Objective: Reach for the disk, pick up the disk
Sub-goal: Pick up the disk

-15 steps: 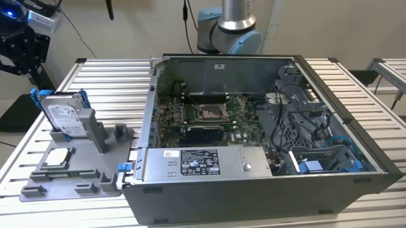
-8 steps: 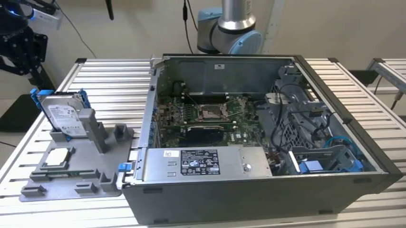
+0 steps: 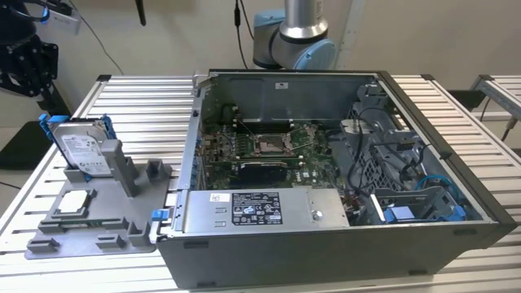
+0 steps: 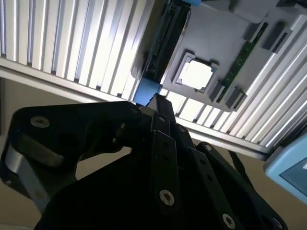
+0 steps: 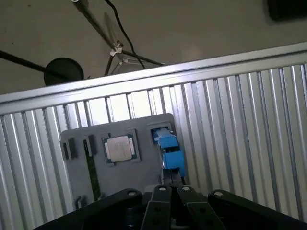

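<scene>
Standing on edge in a slot of the grey holder (image 3: 114, 204), the disk (image 3: 82, 145) shows us its white label and blue rails in the exterior view. There it sits alone at the exterior view's left. In the first wrist view we look down on its blue top edge (image 5: 169, 148) instead, with the black claw (image 5: 171, 186) in the foreground and lined up with it. In the second wrist view the claw (image 4: 156, 98) overlaps a blue corner of the disk (image 4: 146, 91). We can tell from the wrist views that the claw is pressed together or nearly so.

The holder also keeps a square silver chip (image 5: 120, 147) in a recess just beside the disk's slot. A thin green memory stick (image 5: 91, 167) lies in a groove on the chip's far side. Both wrist views show that stick, while the exterior view gives us the chip (image 3: 75, 201) as a pale square.

The holder lies on the slatted aluminium tabletop (image 3: 138, 110). Just beside it, the exterior view adds an open computer case (image 3: 326, 259). Inside we see a green motherboard (image 3: 269, 146) and a long grey box (image 3: 260, 210) with a label along the near wall. Tangled cables (image 3: 391, 146) and a blue bay (image 3: 407, 213) sit toward the exterior view's right. Behind the case rises the arm's base joint (image 3: 293, 43).
</scene>
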